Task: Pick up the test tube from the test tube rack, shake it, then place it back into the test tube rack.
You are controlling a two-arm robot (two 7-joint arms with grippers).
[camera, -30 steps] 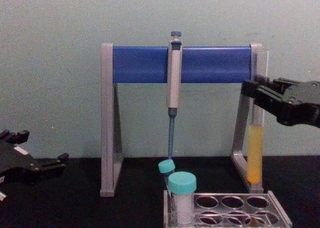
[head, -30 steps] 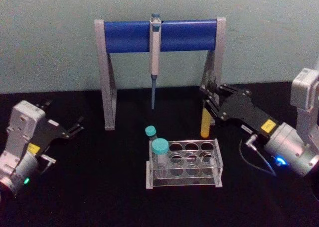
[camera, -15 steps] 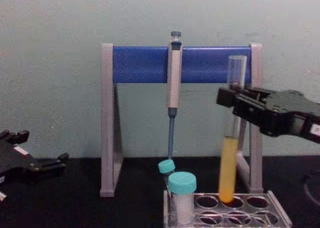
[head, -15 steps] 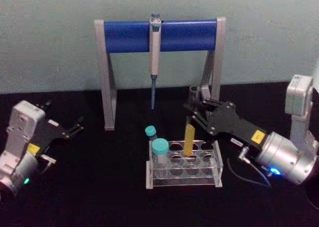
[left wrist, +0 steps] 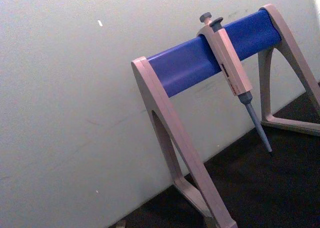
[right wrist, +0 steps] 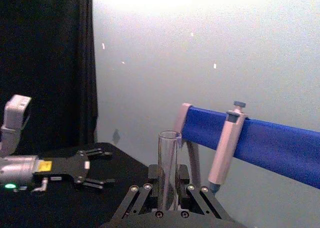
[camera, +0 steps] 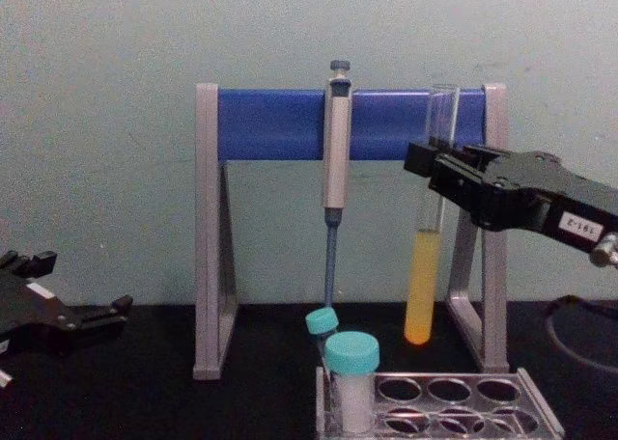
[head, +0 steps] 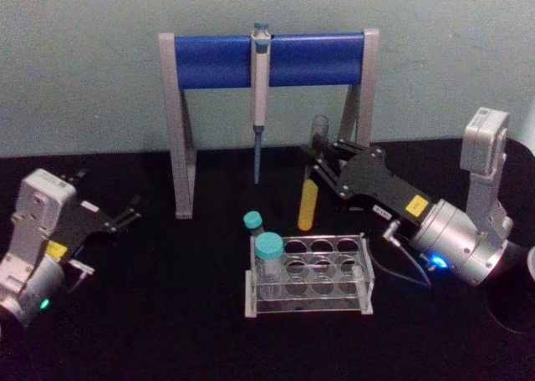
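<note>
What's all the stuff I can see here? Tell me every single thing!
test tube: 1, clear with yellow liquid, in the air, out of the rack
test tube rack: 1, clear-greyish, front middle of the table
wide capped tube: 1, white with teal cap, rack's left end
thin capped tube: 1, teal cap, behind the wide one
pipette: 1, grey, hanging on the stand
pipette stand: 1, grey and blue, at the back
table: 1, black
left gripper: 1, black, open, parked left
right gripper: 1, black, holding the test tube

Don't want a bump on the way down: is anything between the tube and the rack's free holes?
Nothing visible. The right gripper holds the test tube in the air above the test tube rack; the teal-capped tubes stand in its left column only. The left gripper sits parked far left.
</note>
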